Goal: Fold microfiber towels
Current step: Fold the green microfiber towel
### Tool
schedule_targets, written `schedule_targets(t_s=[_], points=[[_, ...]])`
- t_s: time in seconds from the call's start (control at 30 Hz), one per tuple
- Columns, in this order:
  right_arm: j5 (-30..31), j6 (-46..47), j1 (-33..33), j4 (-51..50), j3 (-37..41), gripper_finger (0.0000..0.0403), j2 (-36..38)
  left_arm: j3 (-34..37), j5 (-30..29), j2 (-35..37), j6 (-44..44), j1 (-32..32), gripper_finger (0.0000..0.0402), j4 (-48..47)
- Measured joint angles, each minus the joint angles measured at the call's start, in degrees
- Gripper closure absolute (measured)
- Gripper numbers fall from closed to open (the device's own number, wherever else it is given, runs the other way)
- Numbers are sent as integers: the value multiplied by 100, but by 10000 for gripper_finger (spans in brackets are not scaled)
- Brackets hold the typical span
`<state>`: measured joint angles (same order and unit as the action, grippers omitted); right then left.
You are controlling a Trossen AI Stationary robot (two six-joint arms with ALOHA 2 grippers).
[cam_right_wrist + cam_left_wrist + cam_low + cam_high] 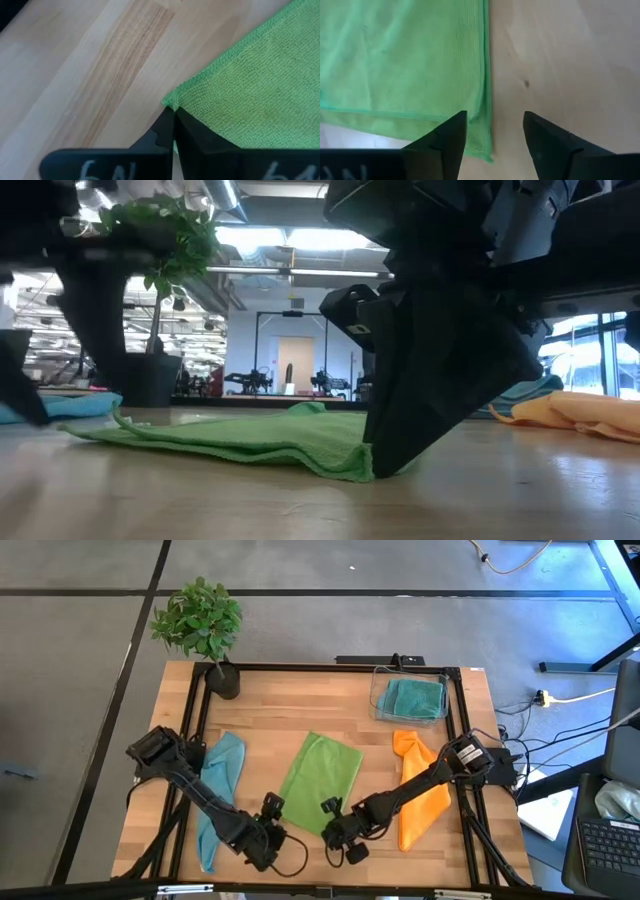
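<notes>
Towels lie spread over the table (300, 700) from above: lime green towel (320, 778) at the middle toward the front edge, both grippers at its front corners. Left wrist view: left gripper (494, 131) spread apart, clear of the cloth's corner. Right wrist view: right gripper (173, 127) pinched together on the green corner.

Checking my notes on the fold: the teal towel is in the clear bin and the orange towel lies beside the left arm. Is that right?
Not quite. The teal towel is in the clear bin, but the orange towel lies on the table beside the right arm, as the high view shows. A light blue towel lies beside the left arm.
</notes>
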<state>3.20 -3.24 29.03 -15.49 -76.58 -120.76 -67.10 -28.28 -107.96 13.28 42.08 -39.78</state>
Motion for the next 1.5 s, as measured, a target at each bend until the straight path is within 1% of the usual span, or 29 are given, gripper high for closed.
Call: schedule_targets(t_s=[0.17, 0.3, 0.4, 0.5, 0.6, 0.8, 1.03, 1.27, 1.5], points=[[-9, 16, 5, -41, 0, 398, 3, 360, -94, 2, -36, -67, 212, 393], [-15, 32, 6, -50, 0, 387, 2, 581, -220, 45, -37, -71, 211, 702], [-18, 49, 8, -52, 0, 385, 1, 630, -424, 34, -35, -31, 212, 783], [-28, 38, 8, -57, 2, 393, 1, 640, -616, 18, -90, -24, 213, 826], [-33, 18, 8, -59, 2, 398, 1, 648, -725, 2, -421, -37, 213, 836], [-35, 19, 8, -59, 6, 387, -3, 652, -830, -7, -1040, -51, 213, 820], [-127, 19, 5, -65, 7, 399, -3, 643, -689, 2, -1384, -234, 216, 757], [-140, 54, 8, -72, 7, 388, -5, 656, -684, -4, -1375, -311, 249, 758], [-155, 61, 12, -121, 4, 399, -5, 667, -717, -20, -970, -192, 294, 780]])
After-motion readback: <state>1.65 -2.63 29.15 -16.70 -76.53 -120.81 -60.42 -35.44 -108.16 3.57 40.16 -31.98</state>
